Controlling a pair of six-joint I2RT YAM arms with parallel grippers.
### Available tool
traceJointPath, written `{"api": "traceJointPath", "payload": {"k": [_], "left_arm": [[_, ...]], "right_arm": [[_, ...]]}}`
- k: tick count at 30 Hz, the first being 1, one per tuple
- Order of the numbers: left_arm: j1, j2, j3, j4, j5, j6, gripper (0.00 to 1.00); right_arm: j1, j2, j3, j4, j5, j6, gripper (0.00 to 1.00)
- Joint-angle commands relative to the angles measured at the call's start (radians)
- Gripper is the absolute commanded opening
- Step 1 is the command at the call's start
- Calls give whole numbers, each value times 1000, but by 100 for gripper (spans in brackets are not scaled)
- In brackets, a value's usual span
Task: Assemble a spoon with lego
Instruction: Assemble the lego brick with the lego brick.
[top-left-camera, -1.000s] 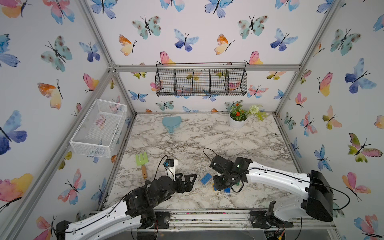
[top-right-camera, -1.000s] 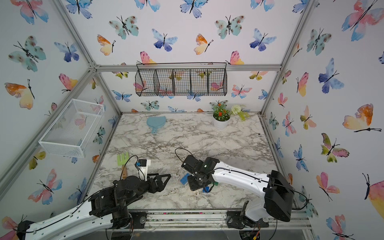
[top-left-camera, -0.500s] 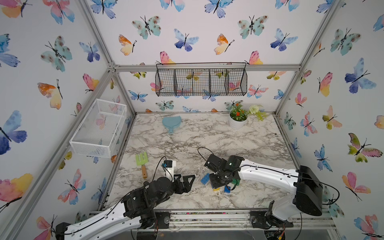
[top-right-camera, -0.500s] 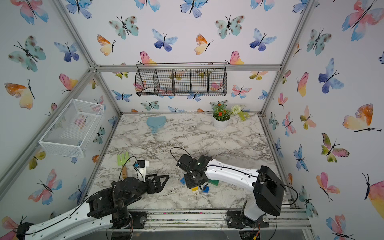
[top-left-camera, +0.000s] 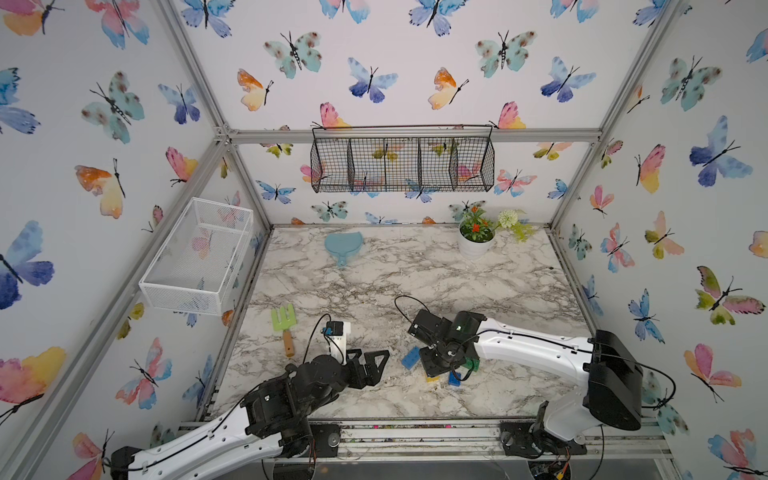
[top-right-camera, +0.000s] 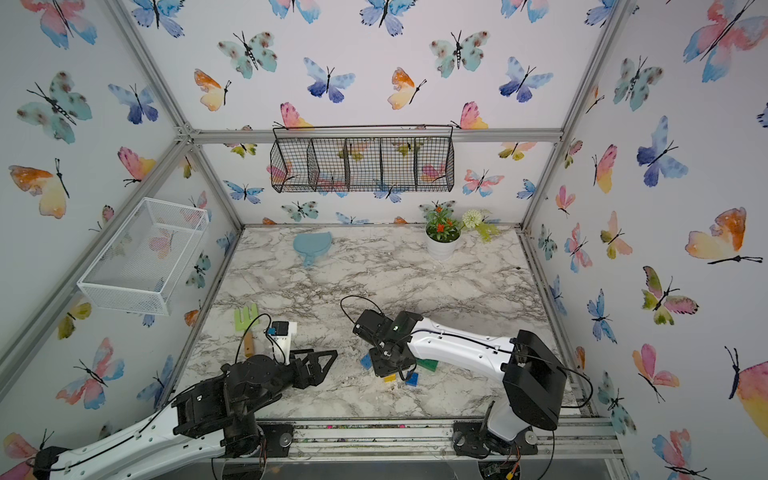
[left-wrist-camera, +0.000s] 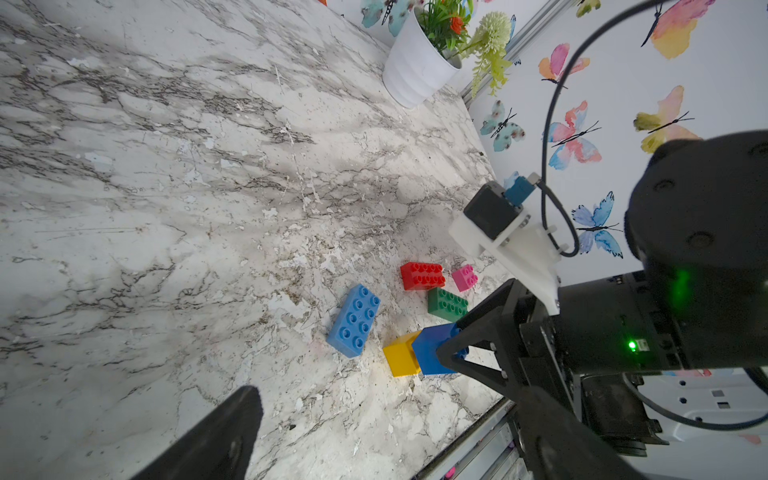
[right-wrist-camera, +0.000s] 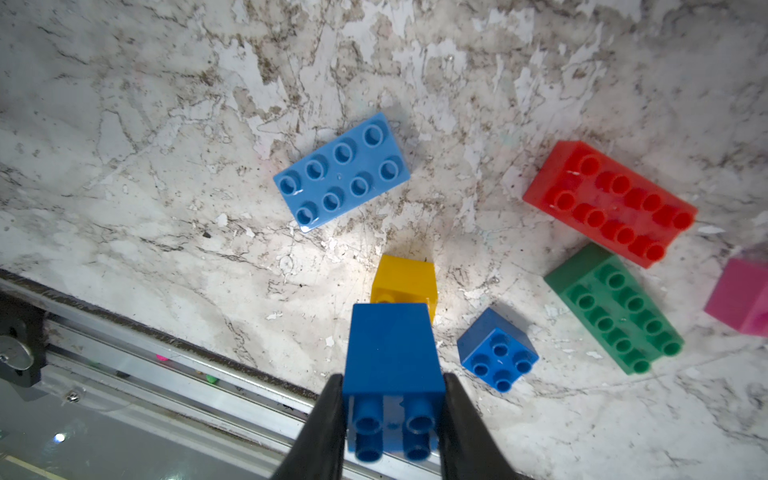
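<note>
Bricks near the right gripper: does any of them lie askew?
The yellow brick lies on its side, smooth face up, unlike the red brick. The right gripper holds a blue brick sideways against it.

The blue brick (right-wrist-camera: 392, 345) in the right gripper (right-wrist-camera: 392, 379) is smooth, glossy plastic — so is the yellow brick (right-wrist-camera: 405, 278) touching its far end. Under the gripper the tabletop (right-wrist-camera: 166, 124) is marble-print, its surface chipped and flaking; the rail (right-wrist-camera: 124, 353) beside it is brushed metal.
</note>
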Motion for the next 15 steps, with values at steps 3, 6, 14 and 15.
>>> {"api": "traceJointPath", "payload": {"k": [3,6,14,15], "left_arm": [[2,-21,-10,-25,-2,-4,98],[2,-27,-14,-31,-5,-6,98],[2,-36,-16,-34,-7,-7,98],[3,-36,-16,-34,-8,-6,98]], "right_arm": [[6,32,-4,-33,20,-4,3],[6,28,-21,-29,16,-4,3],[6,52,-1,-21,12,-4,4],[6,56,6,-23,11,-7,4]]}}
